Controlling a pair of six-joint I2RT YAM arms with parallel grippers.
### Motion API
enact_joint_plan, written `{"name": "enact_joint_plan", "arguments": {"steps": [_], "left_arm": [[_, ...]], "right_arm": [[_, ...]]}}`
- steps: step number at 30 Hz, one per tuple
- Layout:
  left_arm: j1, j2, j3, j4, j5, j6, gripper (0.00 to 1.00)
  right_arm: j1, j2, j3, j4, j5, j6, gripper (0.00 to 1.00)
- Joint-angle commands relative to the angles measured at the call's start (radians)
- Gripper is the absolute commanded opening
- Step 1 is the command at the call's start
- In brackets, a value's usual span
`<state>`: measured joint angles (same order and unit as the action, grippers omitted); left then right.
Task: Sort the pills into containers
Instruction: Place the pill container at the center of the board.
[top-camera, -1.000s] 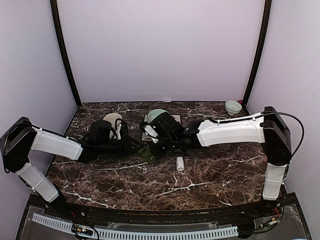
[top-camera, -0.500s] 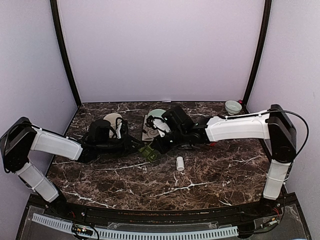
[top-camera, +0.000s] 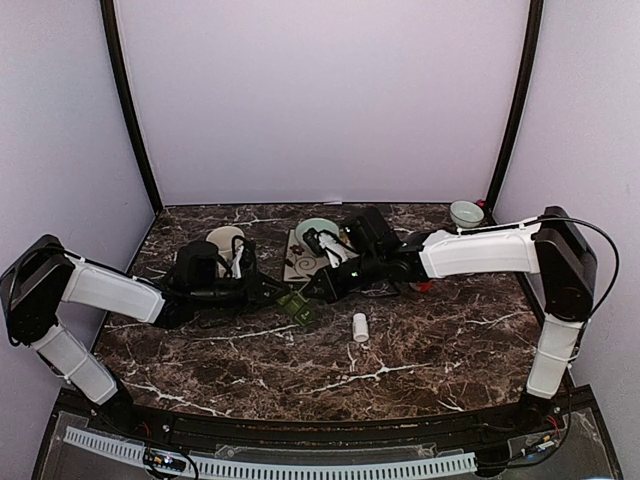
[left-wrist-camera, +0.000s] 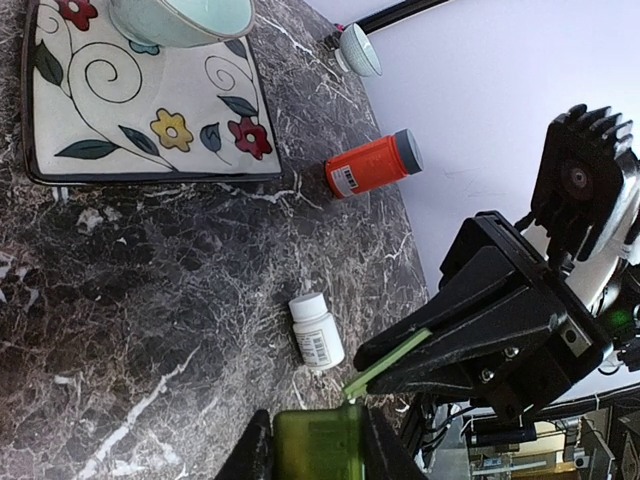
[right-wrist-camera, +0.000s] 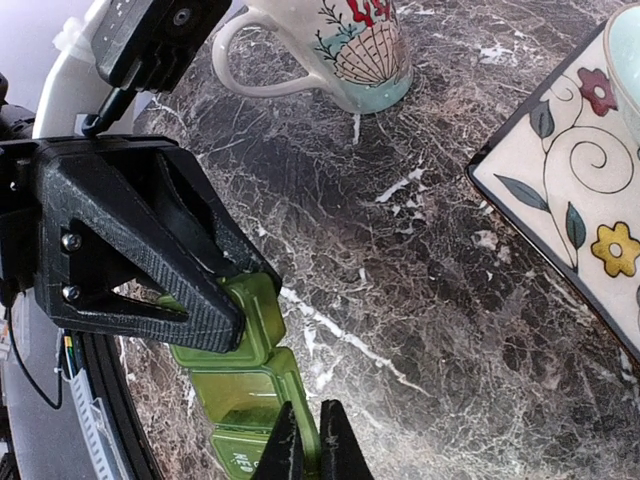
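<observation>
1. The table (top-camera: 430, 350) is dark stone with white lines
2. The right arm (top-camera: 480, 252) reaches in from the right, past the plate (top-camera: 298, 265)
3. The left arm (top-camera: 110, 290) reaches in from the left, and its end is just in front of the plate
4. The plate is square, with flowers and leaves painted on it
5. The mug (top-camera: 225, 240) stands upright just left of the plate and has a shell picture on it
6. A pale green bowl (top-camera: 312, 228) sits on the back part of the plate
7. A small bowl (top-camera: 466, 213) sits far to the right of the plate, further back
8. An orange bottle (left-wrist-camera: 370, 167) with a grey cap stands upright, right of the plate
9. A white bottle (top-camera: 360, 326) lies in front of the plate, a bit to the right
10. The pill box (top-camera: 298, 306) is green and sits just in front of the plate, between the two arm ends; I cannot tell if it touches the table
11. The left gripper (top-camera: 282, 298) squeezes one end of the pill box from both sides
12. The right gripper (right-wrist-camera: 308, 450) is pinched tight on a thin lid (left-wrist-camera: 390, 362) of the pill box, and that lid sticks up
13. The cup under the lid is open, and the cup at the left gripper's end has its lid down
</observation>
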<state>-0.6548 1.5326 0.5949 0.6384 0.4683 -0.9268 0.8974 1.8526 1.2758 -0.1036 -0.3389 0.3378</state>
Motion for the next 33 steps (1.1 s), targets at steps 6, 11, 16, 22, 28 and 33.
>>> {"name": "enact_joint_plan", "arguments": {"steps": [6, 11, 16, 22, 28, 33], "left_arm": [[-0.008, -0.03, -0.038, 0.077, 0.007, 0.036, 0.41], [-0.009, -0.036, -0.048, 0.045, -0.032, 0.063, 0.49], [-0.008, -0.044, -0.067, 0.014, -0.077, 0.081, 0.49], [-0.008, -0.047, -0.085, 0.017, -0.097, 0.085, 0.49], [-0.008, -0.051, -0.084, 0.011, -0.096, 0.089, 0.48], [-0.011, -0.067, -0.085, -0.003, -0.1, 0.096, 0.47]], "right_arm": [[-0.032, -0.006, -0.034, 0.022, -0.048, 0.055, 0.0], [-0.04, 0.003, -0.042, 0.017, -0.055, 0.056, 0.0], [-0.04, 0.013, -0.039, -0.002, -0.046, 0.036, 0.0], [-0.041, 0.038, -0.028, -0.034, -0.04, 0.017, 0.0], [-0.053, 0.085, -0.027, -0.047, -0.104, 0.02, 0.0], [-0.073, 0.108, -0.026, -0.056, -0.177, 0.023, 0.0]]}}
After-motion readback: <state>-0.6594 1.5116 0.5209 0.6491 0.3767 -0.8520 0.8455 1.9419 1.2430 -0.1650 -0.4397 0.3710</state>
